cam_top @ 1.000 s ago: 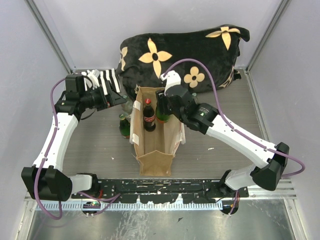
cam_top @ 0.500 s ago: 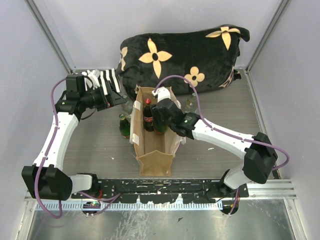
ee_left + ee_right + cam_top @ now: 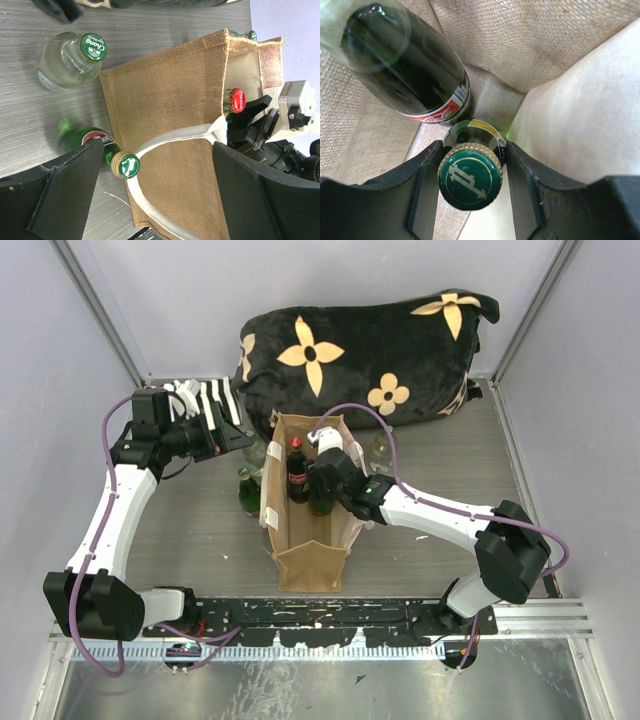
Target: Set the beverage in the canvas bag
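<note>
Green bottle (image 3: 470, 182), body mostly hidden inside canvas bag (image 3: 312, 562), clamped by right hand (image 3: 472, 165); left hand (image 3: 157, 150) spread wide.

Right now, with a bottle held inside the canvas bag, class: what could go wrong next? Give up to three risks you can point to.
1. The right gripper holds the green bottle by its neck, close beside the cola bottle; lowering could knock them together.
2. Whether it has reached the floor of the canvas bag is not visible; releasing early might drop or tip it.
3. The bag looks soft; pulling out could snag a wall.
</note>
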